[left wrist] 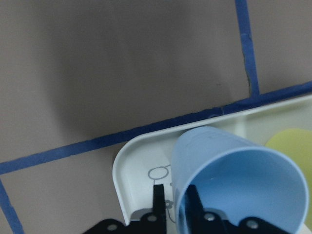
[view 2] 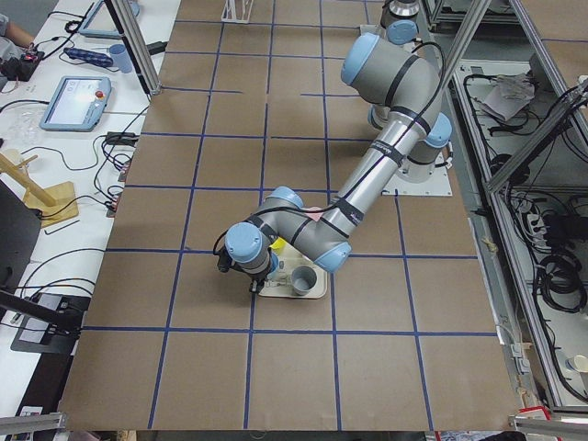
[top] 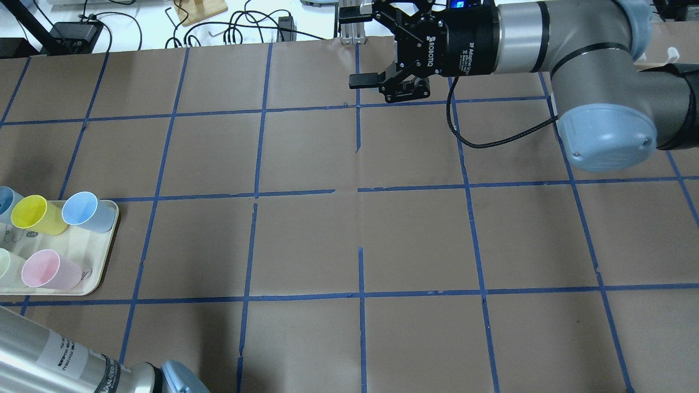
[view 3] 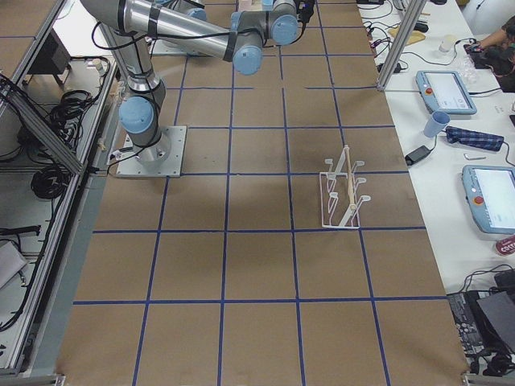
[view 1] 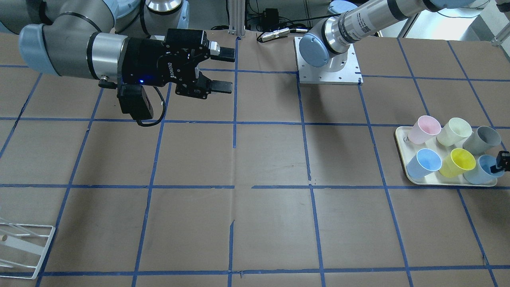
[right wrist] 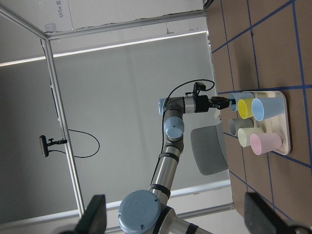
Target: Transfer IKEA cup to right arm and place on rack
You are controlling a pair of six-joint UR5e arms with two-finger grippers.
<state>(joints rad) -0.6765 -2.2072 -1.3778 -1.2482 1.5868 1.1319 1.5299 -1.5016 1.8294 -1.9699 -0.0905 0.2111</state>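
Annotator: Location of small pale icy-blue tapered plastic tumbler point(left wrist: 209, 146)?
Checker: Upright at corner of cream plastic tray point(left wrist: 119, 163), beside yellow plastic cup point(left wrist: 290, 139), on brown paper-covered table point(left wrist: 97, 73). Well apart from white wire-frame rack point(view 3: 342, 193).
Annotator: Left claw point(left wrist: 175, 191)?
Checker: Straddling rim wall, one finger inside, one outside. Narrow gap at outer finger, so likely not pinching yet. Holding nothing.
Annotator: Right claw point(view 1: 225, 70)?
Checker: Spread wide, empty, hovering above table.
Annotator: Handling?
Checker: Probably very light, thin, stiff-ish, smooth and a bit slippery; hardly fragile. Best pinched on wall just below rim, leaving lower taper free for right claw at handover.
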